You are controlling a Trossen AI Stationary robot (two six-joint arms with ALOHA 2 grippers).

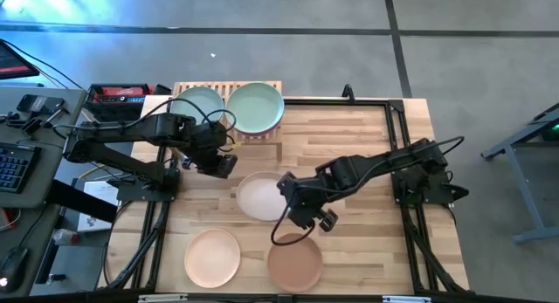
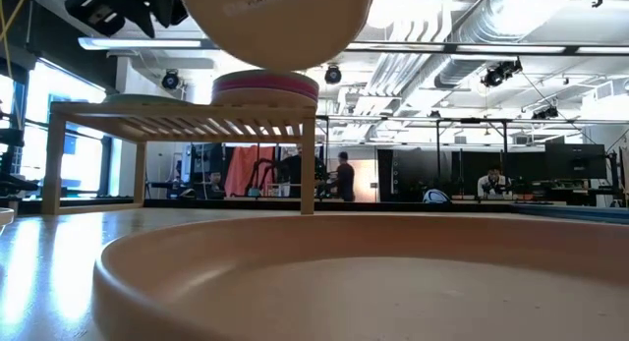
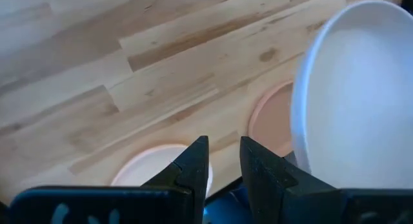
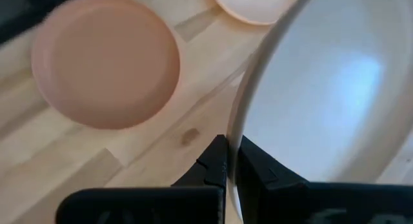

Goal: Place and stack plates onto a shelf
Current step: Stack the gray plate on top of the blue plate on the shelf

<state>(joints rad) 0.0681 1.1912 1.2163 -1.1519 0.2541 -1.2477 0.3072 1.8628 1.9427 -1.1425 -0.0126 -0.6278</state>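
In the high view the right gripper point(image 1: 293, 201) sits just right of centre, its fingers pinched tight on the rim of the cream plate point(image 1: 261, 196), which it holds in the middle of the tabletop point(image 1: 367, 137); the right wrist view shows that rim point(image 4: 235, 137) clamped between the two dark fingers; the left gripper point(image 1: 220, 163) hangs left of centre with its fingers a little apart and nothing between them; the shelf point(image 1: 272, 87) lies at the top centre of the frame, carrying two mint green plates point(image 1: 255, 106) side by side, one on a pink stack; a peach plate point(image 1: 212, 257) lies at the lower left of centre and a brown plate point(image 1: 294, 262) just right of it, both flat on the wood.
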